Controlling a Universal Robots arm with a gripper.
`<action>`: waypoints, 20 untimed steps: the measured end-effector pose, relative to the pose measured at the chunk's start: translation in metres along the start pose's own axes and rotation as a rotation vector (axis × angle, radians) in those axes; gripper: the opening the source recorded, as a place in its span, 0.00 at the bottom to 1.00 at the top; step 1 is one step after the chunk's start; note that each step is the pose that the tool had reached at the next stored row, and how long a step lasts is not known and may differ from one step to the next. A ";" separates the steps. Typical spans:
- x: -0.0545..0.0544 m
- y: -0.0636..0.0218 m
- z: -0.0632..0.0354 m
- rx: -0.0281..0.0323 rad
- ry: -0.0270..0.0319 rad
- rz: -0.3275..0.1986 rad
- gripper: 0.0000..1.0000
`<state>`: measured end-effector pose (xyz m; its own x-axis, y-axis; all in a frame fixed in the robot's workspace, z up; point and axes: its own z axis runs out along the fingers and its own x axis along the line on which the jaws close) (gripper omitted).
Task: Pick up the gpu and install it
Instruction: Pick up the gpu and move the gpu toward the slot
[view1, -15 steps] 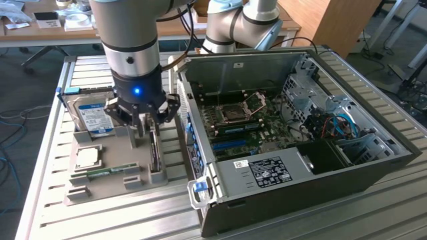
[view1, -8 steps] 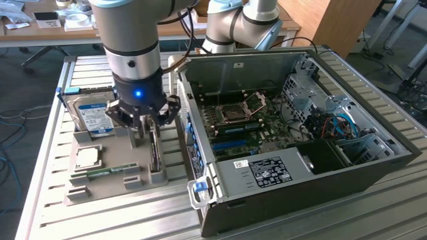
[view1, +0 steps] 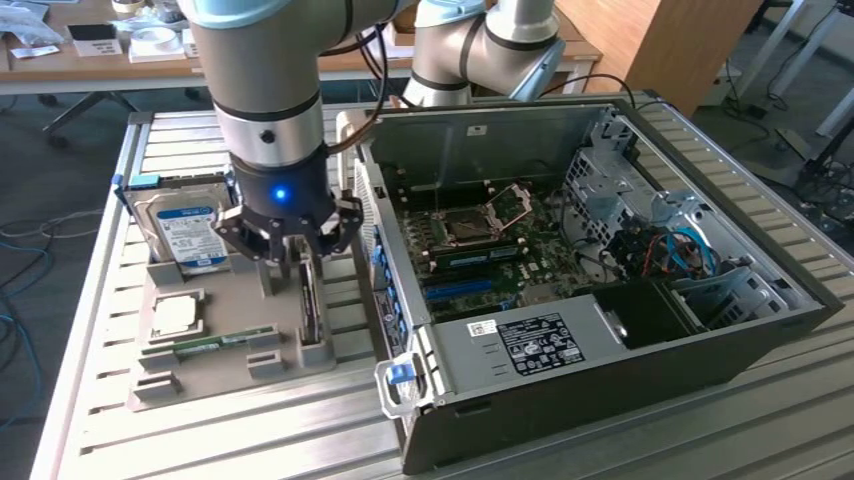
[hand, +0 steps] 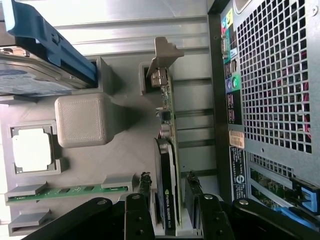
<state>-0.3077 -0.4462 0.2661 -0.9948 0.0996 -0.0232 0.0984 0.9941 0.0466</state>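
Note:
The gpu stands on its edge in a slot of the grey holder tray, beside the open computer case. In the wrist view the gpu shows its black cooler, green board edge and metal bracket. My gripper hangs just over the card's near end. It is open, and its two black fingers stand on either side of the card's cooler end with a small gap on each side. The gripper holds nothing.
In the tray also sit a hard drive with a blue label, a CPU and a green RAM stick. A grey block rises close to the card. The case's motherboard lies exposed to the exterior view's right.

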 end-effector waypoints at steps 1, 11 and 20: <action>0.000 -0.0001 0.0012 0.0002 -0.0001 0.000 0.42; -0.003 -0.0002 0.0115 0.0008 0.0002 -0.006 0.42; -0.002 0.0000 0.0175 0.0002 0.0013 -0.030 0.42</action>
<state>-0.3047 -0.4457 0.2486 -0.9973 0.0693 -0.0233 0.0682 0.9966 0.0457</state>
